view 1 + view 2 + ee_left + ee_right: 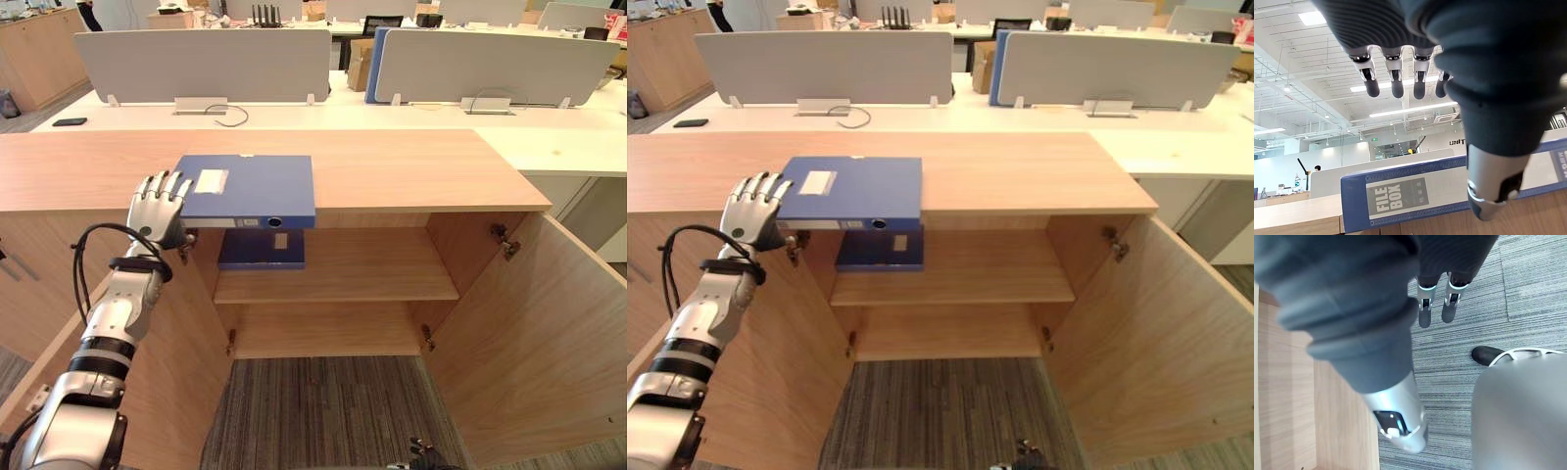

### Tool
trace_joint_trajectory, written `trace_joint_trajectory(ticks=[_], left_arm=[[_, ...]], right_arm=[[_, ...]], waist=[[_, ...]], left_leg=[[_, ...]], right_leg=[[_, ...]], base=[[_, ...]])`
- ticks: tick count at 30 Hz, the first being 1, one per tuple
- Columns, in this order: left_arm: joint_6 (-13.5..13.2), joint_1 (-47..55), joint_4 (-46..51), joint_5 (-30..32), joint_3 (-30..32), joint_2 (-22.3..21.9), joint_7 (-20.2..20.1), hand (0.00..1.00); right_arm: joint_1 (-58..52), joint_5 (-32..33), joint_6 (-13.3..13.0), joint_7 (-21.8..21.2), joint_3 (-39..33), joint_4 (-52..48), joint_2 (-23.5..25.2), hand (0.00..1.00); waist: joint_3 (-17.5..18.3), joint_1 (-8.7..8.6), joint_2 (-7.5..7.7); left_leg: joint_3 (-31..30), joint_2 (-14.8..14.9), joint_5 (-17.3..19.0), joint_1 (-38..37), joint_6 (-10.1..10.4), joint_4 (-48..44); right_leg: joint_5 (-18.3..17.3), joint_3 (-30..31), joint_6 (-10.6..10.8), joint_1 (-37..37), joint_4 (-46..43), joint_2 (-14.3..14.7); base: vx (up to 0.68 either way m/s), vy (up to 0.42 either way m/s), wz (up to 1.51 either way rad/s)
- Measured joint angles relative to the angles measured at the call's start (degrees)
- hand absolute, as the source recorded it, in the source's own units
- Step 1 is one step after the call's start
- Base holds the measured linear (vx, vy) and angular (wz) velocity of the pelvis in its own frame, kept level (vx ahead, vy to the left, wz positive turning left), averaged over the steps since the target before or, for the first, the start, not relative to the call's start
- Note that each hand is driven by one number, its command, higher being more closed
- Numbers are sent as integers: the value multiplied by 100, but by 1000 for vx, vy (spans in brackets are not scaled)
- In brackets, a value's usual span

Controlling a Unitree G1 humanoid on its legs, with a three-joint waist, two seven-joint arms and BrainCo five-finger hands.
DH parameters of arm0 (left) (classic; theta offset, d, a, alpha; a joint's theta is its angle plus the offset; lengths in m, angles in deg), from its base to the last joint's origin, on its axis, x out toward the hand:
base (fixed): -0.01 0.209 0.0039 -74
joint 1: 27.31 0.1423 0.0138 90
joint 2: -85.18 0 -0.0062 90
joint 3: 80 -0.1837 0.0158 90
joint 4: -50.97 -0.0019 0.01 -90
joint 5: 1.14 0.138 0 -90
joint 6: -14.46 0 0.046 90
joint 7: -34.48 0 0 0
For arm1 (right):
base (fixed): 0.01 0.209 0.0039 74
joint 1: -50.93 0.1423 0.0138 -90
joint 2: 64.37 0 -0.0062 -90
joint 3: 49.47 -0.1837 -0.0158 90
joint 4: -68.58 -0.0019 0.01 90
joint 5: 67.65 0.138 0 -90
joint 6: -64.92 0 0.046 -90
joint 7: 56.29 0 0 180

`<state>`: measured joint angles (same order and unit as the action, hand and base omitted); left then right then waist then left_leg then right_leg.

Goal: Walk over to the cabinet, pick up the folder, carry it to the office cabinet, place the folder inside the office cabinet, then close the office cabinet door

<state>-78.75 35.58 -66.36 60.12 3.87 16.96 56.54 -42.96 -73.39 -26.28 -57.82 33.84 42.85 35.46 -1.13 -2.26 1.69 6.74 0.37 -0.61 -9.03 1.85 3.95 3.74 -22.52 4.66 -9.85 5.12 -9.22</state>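
Folder (257, 181), blue, lying flat on top of the cabinet (411, 166), its spine overhanging the cabinet's front edge. Left hand (157, 208) at that front edge, just beside the folder's left side, fingers (1397, 87) straight and spread, holding nothing; contact with the folder cannot be told. Right hand (1424, 308) low before the cabinet, over the carpet (323, 411), fingers relaxed and empty; second blue folder (261, 250) on the cabinet's upper shelf (372, 269).

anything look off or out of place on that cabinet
The blue folder lies flat on the cabinet top, but its front edge juts a little past the lip, over the open compartment. The left hand is open at the folder's left corner. A second blue folder sits on the shelf inside. Nothing else stands out.
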Motion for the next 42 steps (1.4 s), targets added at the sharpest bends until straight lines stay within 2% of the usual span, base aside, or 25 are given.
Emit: trace_joint_trajectory(ticks=[5,6,15,38,39,42], left_arm=[[-2,-235,-489,-5,-186,140,-12,0],[-4,-296,-599,-6,-215,142,-13,100],[2,-694,-1043,-84,-378,240,-21,100],[-12,-1214,-1604,-133,-607,304,-104,100],[-12,-1214,-1604,-133,-607,303,-104,0],[-12,-1213,-1604,-139,-609,303,-104,0]], right_arm=[[-29,0,0,3,-5,0,0,0],[-30,0,0,4,-5,0,0,0],[-41,0,-4,13,-50,5,0,0],[-43,4,-6,65,-76,12,-4,0],[-43,4,-6,65,-76,12,-4,0],[-44,5,-6,65,-76,12,-4,0]], waist=[[-13,-37,4],[-21,-41,4],[-43,-135,0],[-155,-178,-25],[-156,-180,-25],[-156,-186,-26]], left_leg=[[13,3,0,0,1,0],[15,2,0,1,1,0],[52,3,3,0,5,0],[77,4,12,0,17,-2],[77,4,12,0,18,-2],[78,4,12,0,18,-2]], right_leg=[[1,25,1,10,-1,4],[2,29,3,11,-1,3],[10,69,14,36,-1,3],[12,79,17,48,-4,1],[12,79,17,49,-4,1],[12,79,17,49,-3,1]], base=[[-21,-1,-1],[-32,1,-1],[-36,1,-2],[-11,0,0],[0,0,0],[0,0,0]])
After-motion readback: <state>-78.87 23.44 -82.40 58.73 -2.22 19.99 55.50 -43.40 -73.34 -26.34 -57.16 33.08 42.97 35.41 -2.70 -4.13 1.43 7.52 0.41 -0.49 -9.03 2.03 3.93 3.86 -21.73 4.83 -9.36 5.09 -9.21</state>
